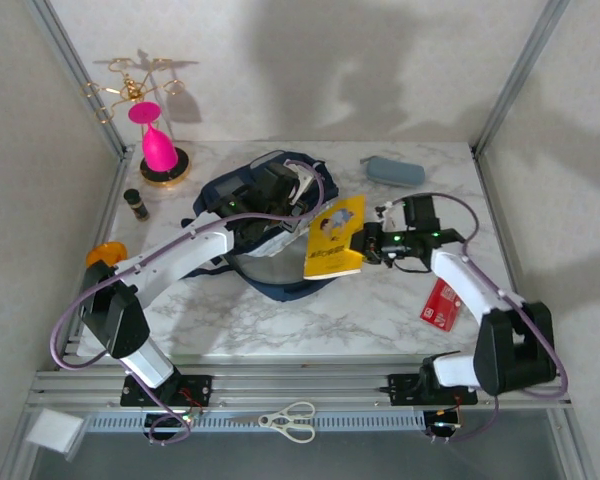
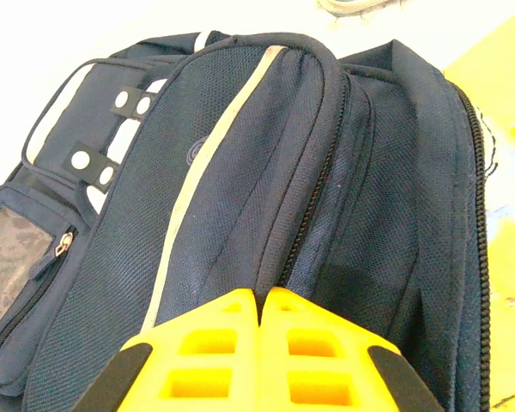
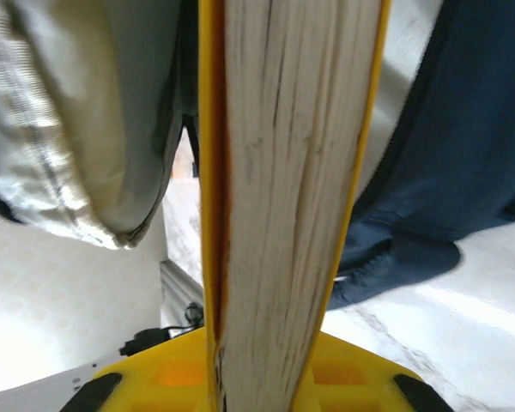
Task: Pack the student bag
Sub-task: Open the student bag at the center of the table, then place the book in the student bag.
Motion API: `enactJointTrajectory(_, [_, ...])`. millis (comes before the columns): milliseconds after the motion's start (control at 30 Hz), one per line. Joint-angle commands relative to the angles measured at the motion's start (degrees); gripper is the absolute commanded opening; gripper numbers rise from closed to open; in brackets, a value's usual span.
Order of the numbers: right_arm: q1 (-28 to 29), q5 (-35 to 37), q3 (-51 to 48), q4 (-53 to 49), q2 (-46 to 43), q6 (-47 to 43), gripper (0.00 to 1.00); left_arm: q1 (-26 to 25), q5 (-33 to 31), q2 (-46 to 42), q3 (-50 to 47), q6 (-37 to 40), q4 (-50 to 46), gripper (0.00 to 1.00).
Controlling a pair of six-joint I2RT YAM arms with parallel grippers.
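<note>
Yellow ribbed fingers point(image 2: 215, 348) of the left gripper point(image 2: 259, 299) sat pressed together with no gap, apparently pinching a fold of the navy-blue fabric student bag with light grey piping point(image 2: 240, 172) beside its zip, probably to keep the mouth open. That bag lay near the middle of the white marble table point(image 1: 380, 320), its opening toward 6 o'clock showing pale grey lining point(image 1: 270, 265); nothing inside could be made out. At the bag's 3 o'clock, the right gripper point(image 3: 293, 343) was clamped on 1 thick yellow-covered paperback book point(image 3: 296, 172), its far corner over the bag's rim, seemingly lined up for sliding in. Unpacked, 1 grey-blue zipped pencil case point(image 1: 392, 171) lay at 1 o'clock and 1 flat red packet point(image 1: 443, 305) at 4 o'clock.
</note>
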Motion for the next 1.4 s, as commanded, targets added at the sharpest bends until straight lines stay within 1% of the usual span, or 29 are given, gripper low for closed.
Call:
enactJointTrajectory(0, [4.6, -4.2, 0.1, 19.1, 4.1, 7.9, 0.0, -0.4, -0.8, -3.4, 3.4, -1.4, 1.6, 0.0])
enactJointTrajectory(133, [9.9, -4.4, 4.6, 25.6, 13.9, 9.5, 0.0, -0.4, -1.4, -3.8, 3.3, -1.5, 1.9, 0.0])
enactJointTrajectory(267, [11.8, -5.0, 10.8, 30.6, 24.0, 8.5, 0.0, -0.4, -2.3, -3.8, 3.3, -1.8, 2.2, 0.0])
enactJointTrajectory(300, [11.8, -5.2, 13.0, 29.9, 27.0, 7.4, 0.02, -0.3, -2.5, -3.9, 3.2, -1.8, 2.6, 0.0])
enactJointTrajectory(367, [11.8, -3.5, 17.2, 26.7, 31.0, 2.9, 0.08, -0.1, -3.0, -3.8, 3.2, -2.0, 2.7, 0.0])
enactJointTrajectory(400, [11.7, 0.2, 19.2, 22.6, 32.4, -0.1, 0.15, -0.1, -3.3, -3.8, 3.2, -2.0, 2.7, 0.0])
enactJointTrajectory(433, [11.6, 3.1, 21.0, 19.4, 33.4, -2.4, 0.27, -0.1, -3.8, -3.7, 3.2, -2.1, 2.6, 0.0])
enactJointTrajectory(500, [11.4, 5.1, 22.5, 16.4, 34.8, -4.0, 0.39, 0.0, -4.4, -3.8, 3.0, -2.2, 2.9, 0.0])
enactJointTrajectory(567, [11.2, 8.0, 21.5, 14.5, 33.8, -4.6, 0.47, 0.1, -4.6, -3.8, 2.8, -2.4, 3.3, 0.0])
enactJointTrajectory(633, [11.3, 10.6, 18.3, 13.8, 30.0, -5.4, 0.57, 0.2, -4.5, -3.6, 2.6, -2.5, 3.4, 0.0])
enactJointTrajectory(700, [11.2, 14.0, 15.6, 11.4, 26.5, -6.2, 0.63, 0.2, -4.7, -3.8, 2.3, -2.5, 3.7, 0.0])
enactJointTrajectory(767, [11.6, 18.5, 13.8, 7.1, 24.2, -7.2, 0.65, 0.3, -4.9, -3.7, 2.1, -2.5, 4.0, 0.0])
enactJointTrajectory(867, [13.0, 19.2, 9.9, 6.3, 21.2, -7.7, 0.66, 0.4, -4.5, -3.4, 2.2, -2.6, 4.3, 0.0])
enactJointTrajectory(1033, [16.6, 22.0, 7.3, 3.1, 19.7, -7.7, 0.67, 0.4, -4.2, -3.3, 1.9, -3.0, 4.4, 0.0])
enactJointTrajectory(1100, [17.8, 21.9, 6.9, 2.1, 20.4, -7.4, 0.65, 0.5, -4.4, -3.2, 2.0, -3.1, 4.3, 0.0])
enactJointTrajectory(1200, [18.6, 24.7, 6.7, 1.9, 21.6, -6.6, 0.63, 0.5, -3.7, -3.1, 2.0, -3.2, 4.4, 0.0])
enactJointTrajectory(1267, [18.9, 24.8, 7.4, 3.2, 22.9, -6.1, 0.62, 0.5, -3.0, -2.9, 1.9, -3.5, 4.6, 0.0])
enactJointTrajectory(1367, [19.1, 26.7, 10.3, 5.7, 24.5, -5.8, 0.53, 0.5, -2.5, -2.8, 1.8, -4.0, 4.9, 0.0])
